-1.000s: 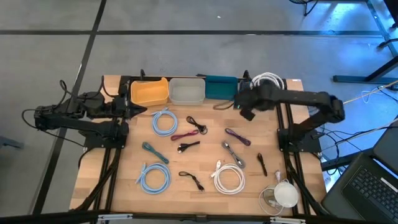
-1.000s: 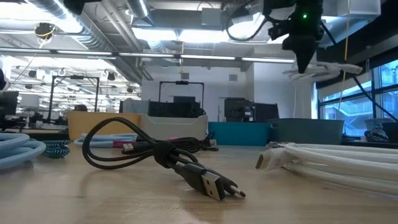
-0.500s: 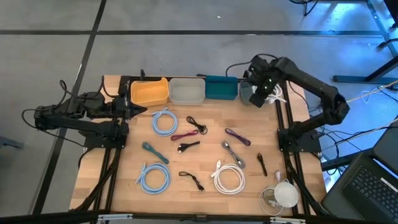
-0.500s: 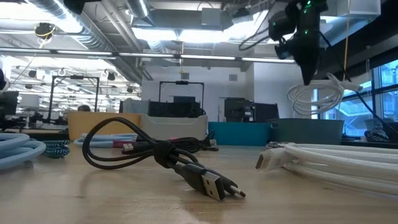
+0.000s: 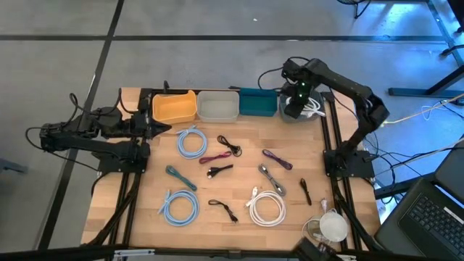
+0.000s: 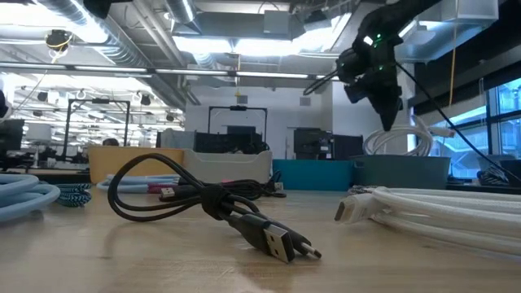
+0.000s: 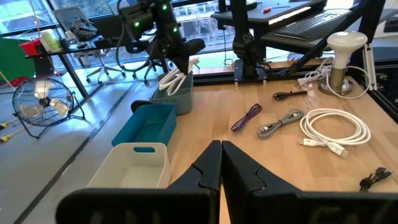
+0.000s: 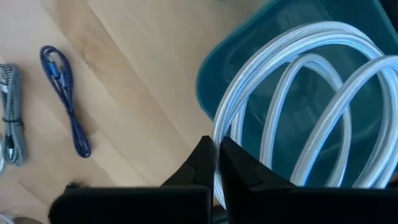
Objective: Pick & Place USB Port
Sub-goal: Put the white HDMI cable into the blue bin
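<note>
- Wooden table (image 5: 239,185) in the high view: right gripper (image 5: 294,101) hangs over the grey bin (image 5: 291,113), white cable (image 5: 313,107) beneath it.
- Low view: that cable (image 6: 399,142) dangles just under the fingers.
- Left wrist view: left gripper (image 7: 221,163) pressed together, empty.
- Right wrist view: fingers (image 8: 202,163) pinch a cable strand (image 8: 217,140), bin (image 8: 249,74) just beyond.

Laptop (image 5: 435,210), floor fan (image 7: 48,102)

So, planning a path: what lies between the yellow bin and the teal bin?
In the high view, the white bin sits between the yellow bin and teal bin.
</note>
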Motion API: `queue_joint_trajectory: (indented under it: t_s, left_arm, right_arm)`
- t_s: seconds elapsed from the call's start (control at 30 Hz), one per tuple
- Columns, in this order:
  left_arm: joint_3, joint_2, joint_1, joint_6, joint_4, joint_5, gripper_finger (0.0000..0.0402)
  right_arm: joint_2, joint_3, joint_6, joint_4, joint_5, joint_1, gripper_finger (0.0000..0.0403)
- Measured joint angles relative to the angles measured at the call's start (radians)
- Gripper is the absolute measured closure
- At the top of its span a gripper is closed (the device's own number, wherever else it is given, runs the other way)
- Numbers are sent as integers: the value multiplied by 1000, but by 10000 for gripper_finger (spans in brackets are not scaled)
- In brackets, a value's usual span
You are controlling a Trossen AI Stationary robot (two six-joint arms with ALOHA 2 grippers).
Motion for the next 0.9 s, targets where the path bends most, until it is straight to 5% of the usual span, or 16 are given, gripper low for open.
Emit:
queue_joint_trajectory:
  t_s: [0.27, 0.9]
  left_arm:
    - [0, 0, 0, 1, -1, 0, 398]
    - [0, 0, 0, 25, -2, 0, 398]
  right_arm:
    - [83, 3, -5, 6, -54, -47, 395]
    - [90, 19, -1, 81, 82, -80, 344]
